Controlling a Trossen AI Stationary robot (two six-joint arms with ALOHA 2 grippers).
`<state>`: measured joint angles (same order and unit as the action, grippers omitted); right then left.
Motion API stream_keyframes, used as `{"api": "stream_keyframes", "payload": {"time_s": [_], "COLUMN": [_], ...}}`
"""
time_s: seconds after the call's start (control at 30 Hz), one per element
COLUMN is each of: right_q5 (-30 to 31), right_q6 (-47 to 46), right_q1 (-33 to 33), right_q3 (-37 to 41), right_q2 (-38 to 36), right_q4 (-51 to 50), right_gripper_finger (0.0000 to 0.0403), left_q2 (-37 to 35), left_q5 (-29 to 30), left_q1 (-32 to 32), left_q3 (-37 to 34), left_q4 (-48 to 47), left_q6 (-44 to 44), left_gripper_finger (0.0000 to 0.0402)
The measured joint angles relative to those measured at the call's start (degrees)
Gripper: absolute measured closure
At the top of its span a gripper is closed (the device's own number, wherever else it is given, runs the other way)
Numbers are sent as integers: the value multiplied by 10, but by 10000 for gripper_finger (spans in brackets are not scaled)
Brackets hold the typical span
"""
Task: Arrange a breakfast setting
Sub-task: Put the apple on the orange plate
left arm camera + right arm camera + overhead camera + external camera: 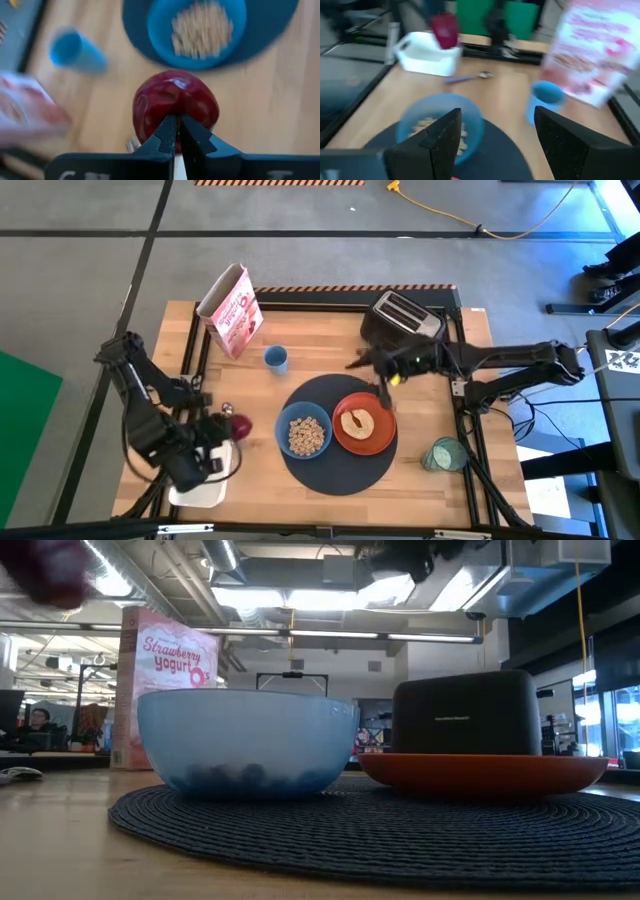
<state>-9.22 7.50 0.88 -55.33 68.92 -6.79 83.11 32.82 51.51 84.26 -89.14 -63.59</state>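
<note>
Bowl (304,433) and plate (364,426) are sitting side by side on the mat (335,470); toaster (400,318) is standing near the table's (300,330) far edge.

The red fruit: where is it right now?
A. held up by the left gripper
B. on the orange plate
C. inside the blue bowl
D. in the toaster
A: the left gripper is shut on the red fruit, which hangs above the table beside the blue bowl, not in it.
</note>
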Motion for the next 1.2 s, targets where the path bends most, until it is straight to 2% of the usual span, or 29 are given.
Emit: {"api": "stream_keyframes", "payload": {"time_s": [0.13, 0.23, 0.43, 0.57, 0.73, 0.8, 1.0, 1.2], "right_q5": [1, 46, 152, 179, 230, 254, 281, 256], "right_q6": [18, 18, 39, 49, 50, 48, 65, 45], "right_q1": [-50, -74, -89, -89, -87, -87, -87, -51], "right_q3": [0, 0, 0, 0, 0, 0, 0, 0], "right_q2": [31, 58, 74, 71, 73, 74, 79, 84], "right_q4": [16, 42, 57, 61, 85, 91, 123, 111], "right_gripper_finger": [164, 164, 161, 121, 26, 10, 52, 62], "left_q2": [0, 0, 0, 3, 19, 26, 58, 70], "left_q5": [54, 56, 18, -40, -72, -85, -144, -152], "left_q1": [-85, -162, -291, -358, -418, -432, -473, -498], "left_q3": [15, 17, 18, 18, 18, 18, 18, 18], "left_q4": [55, 138, 313, 373, 434, 466, 537, 556], "left_q6": [91, 180, 383, 475, 545, 569, 596, 596], "left_gripper_finger": [394, 394, 393, 393, 393, 393, 392, 392]}}
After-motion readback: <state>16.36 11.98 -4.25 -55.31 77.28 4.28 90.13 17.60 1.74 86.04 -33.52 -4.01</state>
